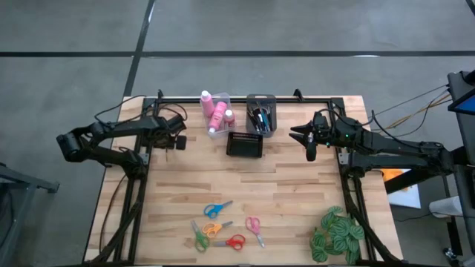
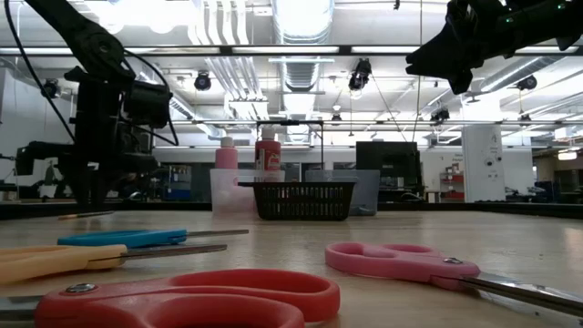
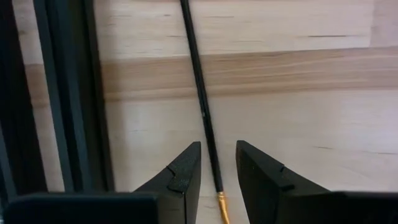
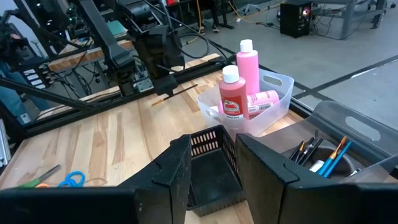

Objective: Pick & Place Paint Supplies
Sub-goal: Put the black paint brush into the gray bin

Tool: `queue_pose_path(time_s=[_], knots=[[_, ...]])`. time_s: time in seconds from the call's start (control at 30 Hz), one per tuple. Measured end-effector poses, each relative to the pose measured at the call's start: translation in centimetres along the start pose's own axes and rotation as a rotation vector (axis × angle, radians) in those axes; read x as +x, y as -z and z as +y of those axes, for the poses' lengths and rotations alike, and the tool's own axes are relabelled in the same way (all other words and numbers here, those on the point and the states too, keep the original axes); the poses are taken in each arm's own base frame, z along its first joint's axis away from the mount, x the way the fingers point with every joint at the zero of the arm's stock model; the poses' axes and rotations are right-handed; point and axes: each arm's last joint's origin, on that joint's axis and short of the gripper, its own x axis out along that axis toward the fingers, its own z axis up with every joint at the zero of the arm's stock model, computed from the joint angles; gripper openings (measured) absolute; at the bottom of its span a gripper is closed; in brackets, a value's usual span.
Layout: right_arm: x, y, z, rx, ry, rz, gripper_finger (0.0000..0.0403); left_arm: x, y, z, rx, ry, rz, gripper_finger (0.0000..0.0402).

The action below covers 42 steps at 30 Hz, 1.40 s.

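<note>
my left gripper [image 3: 217, 180] hangs just above the wood table [image 1: 297, 200] near its 10 o'clock edge, fingers parted a little with a black paintbrush [image 3: 200, 99] lying flat in the gap; it is not clamped, and i cannot tell if the pads touch the handle. my right gripper [image 4: 211, 163] floats high over the 2 o'clock side, jaws slightly apart and grasping nothing. below it sits the black mesh basket [image 4: 211, 163], near the table's 12 o'clock. just beyond it the clear bin [image 1: 217, 122] holds three pink bottles [image 4: 244, 84], two upright and one lying down. beside it, toward 1 o'clock, a second, grey bin [image 1: 261, 113] holds more brushes [image 4: 323, 155]. five scissors [image 1: 223, 226] lie scattered at 6 o'clock, and a leafy plant [image 1: 338, 233] sits at 5 o'clock.
</note>
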Motion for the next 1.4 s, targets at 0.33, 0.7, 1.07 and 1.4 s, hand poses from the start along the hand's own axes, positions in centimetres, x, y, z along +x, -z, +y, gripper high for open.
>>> queue_pose_path(time_s=[0.33,0.7,1.07,1.4], knots=[[0.0,0.0,0.0,0.0,0.0,0.0,0.0124,1.5,0.6,0.3,-0.013,0.028,-0.018,0.0102],[0.0,0.0,0.0,0.0,0.0,0.0,0.0124,1.4,0.2,-0.3,-0.025,0.099,-0.031,0.0102],[0.0,0.0,0.0,0.0,0.0,0.0,0.0124,1.6,0.3,-0.3,-0.023,0.116,-0.022,0.0041],[0.0,0.0,0.0,0.0,-0.001,0.0,0.0124,1.5,0.3,-0.3,-0.024,0.111,-0.019,0.0008]])
